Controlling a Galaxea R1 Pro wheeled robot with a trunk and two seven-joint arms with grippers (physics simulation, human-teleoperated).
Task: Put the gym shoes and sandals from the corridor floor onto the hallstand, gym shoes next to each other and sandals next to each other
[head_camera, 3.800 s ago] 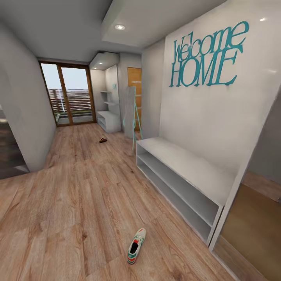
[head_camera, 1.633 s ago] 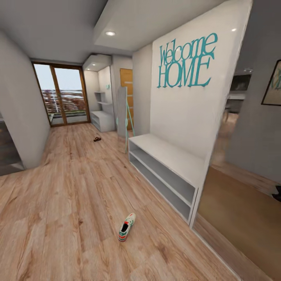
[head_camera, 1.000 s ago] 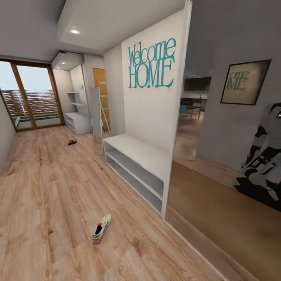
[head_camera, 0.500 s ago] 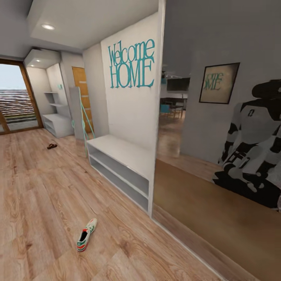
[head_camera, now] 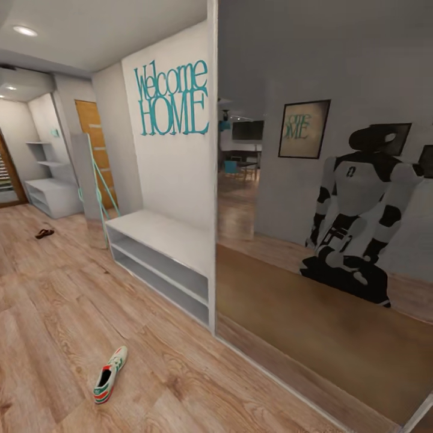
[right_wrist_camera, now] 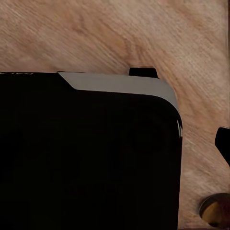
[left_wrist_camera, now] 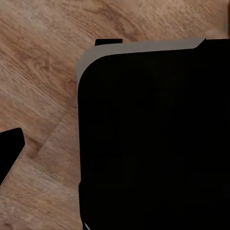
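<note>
Cream-white gym shoe (head_camera: 110,375) — green stripes, red-orange heel — on plank floor (head_camera: 54,313)

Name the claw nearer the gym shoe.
Left, probably: the gym shoe lies on the floor at the head view's left, the left arm's side; the right arm's is opposite.

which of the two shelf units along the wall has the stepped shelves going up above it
The far grey hallstand in the corner past the orange door; stepped wall shelves rise above it. The nearer white bench under the Welcome HOME lettering has none.
</note>
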